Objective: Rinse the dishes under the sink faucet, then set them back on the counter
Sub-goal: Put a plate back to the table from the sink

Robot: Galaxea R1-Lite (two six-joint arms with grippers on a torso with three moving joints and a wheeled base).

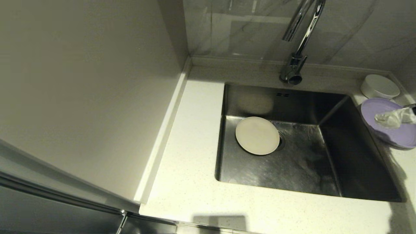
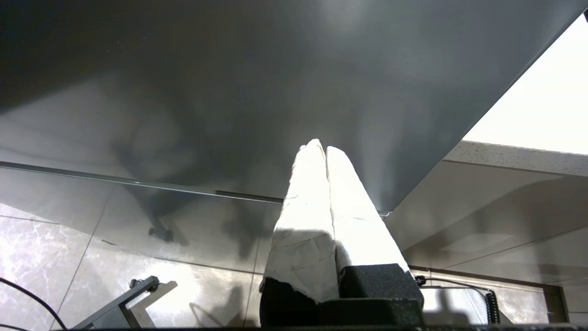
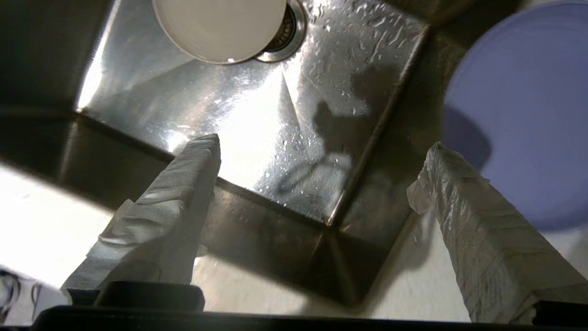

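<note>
The cream-beige plate (image 1: 256, 135) (image 3: 220, 27) lies flat on the floor of the sink (image 1: 302, 169) (image 3: 275, 115), partly covering the drain strainer (image 3: 287, 34). At the back right of the counter (image 1: 182, 162) sits the white bowl (image 1: 379, 86), with the lilac plate (image 1: 390, 130) (image 3: 528, 115) just in front of it. My right gripper (image 3: 321, 151) is open and empty, above the sink's right edge beside the lilac plate. One of its wrapped fingers (image 1: 393, 117) shows over that plate. My left gripper (image 2: 320, 148) is shut and empty, parked low beside a cabinet.
The chrome faucet (image 1: 299, 42) rises behind the sink, its spout over the back of the basin. A tall pale panel (image 1: 81, 81) walls off the counter's left side. Water drops lie on the sink floor.
</note>
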